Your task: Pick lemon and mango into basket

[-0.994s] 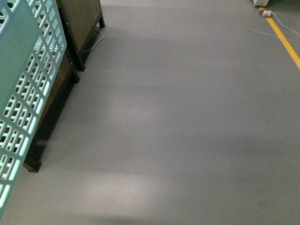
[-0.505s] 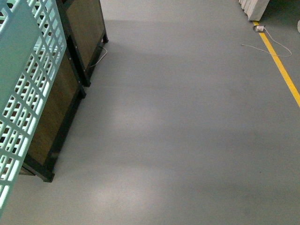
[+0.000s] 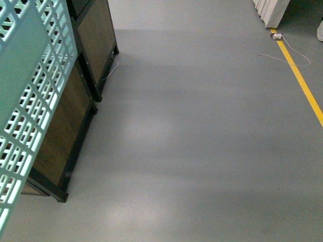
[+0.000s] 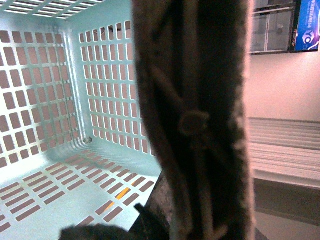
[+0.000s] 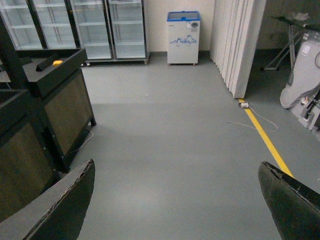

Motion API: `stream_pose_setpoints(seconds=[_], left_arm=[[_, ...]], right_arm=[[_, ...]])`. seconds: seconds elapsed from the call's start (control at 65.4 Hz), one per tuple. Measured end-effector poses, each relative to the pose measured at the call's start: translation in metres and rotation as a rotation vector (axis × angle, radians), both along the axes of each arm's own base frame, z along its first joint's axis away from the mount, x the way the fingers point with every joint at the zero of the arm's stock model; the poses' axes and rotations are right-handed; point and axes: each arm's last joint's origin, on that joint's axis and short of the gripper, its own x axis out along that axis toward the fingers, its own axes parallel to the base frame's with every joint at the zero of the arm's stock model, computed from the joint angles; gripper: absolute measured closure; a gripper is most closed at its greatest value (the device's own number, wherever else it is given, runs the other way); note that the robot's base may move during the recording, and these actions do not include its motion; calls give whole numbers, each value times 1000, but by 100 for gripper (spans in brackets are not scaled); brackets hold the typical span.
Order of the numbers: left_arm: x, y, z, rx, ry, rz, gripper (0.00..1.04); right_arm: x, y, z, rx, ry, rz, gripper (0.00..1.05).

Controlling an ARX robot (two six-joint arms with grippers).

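Right wrist view: the right gripper [image 5: 176,167] is spread wide, empty. The handle [image 4: 200,100] of the basket [image 4: 60,100] is seen hard against the left gripper [image 4: 150,220], perhaps clamped; that cannot be told.

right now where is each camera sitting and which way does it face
Front view: on the body, tilted down at grey floor; basket at left; no arm shows.
Left wrist view: against the brown handle, looking into the basket; nothing of the arm clear.
Right wrist view: looks ahead to fridges; right gripper fingertips apart, empty.
Shared: front and right wrist views both show the yellow line and dark stands.
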Motion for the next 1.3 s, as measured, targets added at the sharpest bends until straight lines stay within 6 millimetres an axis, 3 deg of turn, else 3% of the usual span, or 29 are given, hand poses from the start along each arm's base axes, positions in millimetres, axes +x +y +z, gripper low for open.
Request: stream_pose_setpoints(seconds=[1.3], left_arm=[[0,1,0,7,1,17,100]], right_arm=[[0,0,0,0,0,2,9]])
